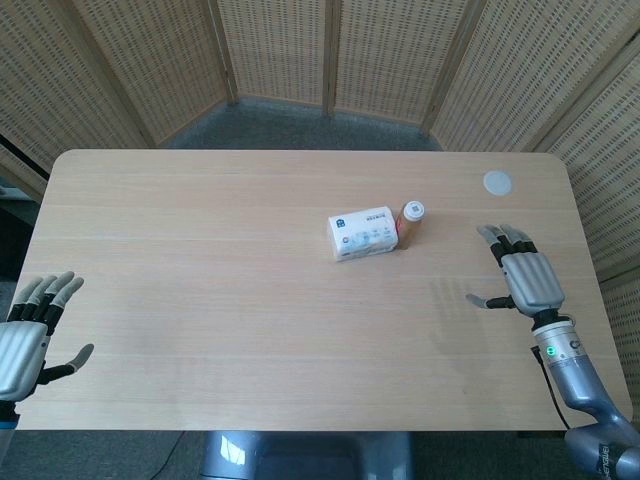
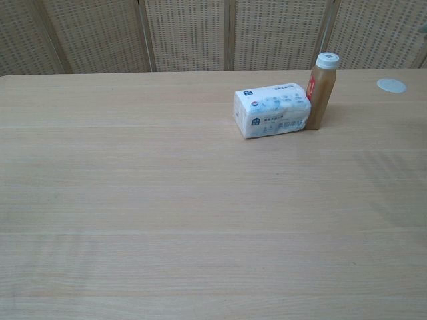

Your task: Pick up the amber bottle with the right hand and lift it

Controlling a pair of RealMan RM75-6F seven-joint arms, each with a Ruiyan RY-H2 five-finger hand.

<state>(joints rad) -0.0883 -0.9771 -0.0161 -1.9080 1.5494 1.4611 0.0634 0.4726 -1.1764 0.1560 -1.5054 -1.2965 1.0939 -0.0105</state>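
- While my right hand (image 1: 526,275) hovered near the table's right edge with its fingers spread and holding nothing, the upright amber plastic bottle with a white cap (image 2: 321,90) stood toward the far edge, up and left of it.
- The bottle touched a white rectangular tissue pack (image 2: 271,110) on its left.
- My left hand (image 1: 28,335), also spread and bare, lay well apart at the near left corner.

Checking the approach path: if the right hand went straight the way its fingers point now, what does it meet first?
Probably nothing. The right hand points toward the table's far edge, slightly left; the amber bottle stands well left of that line and the grey disc looks near it, though depth is unclear.
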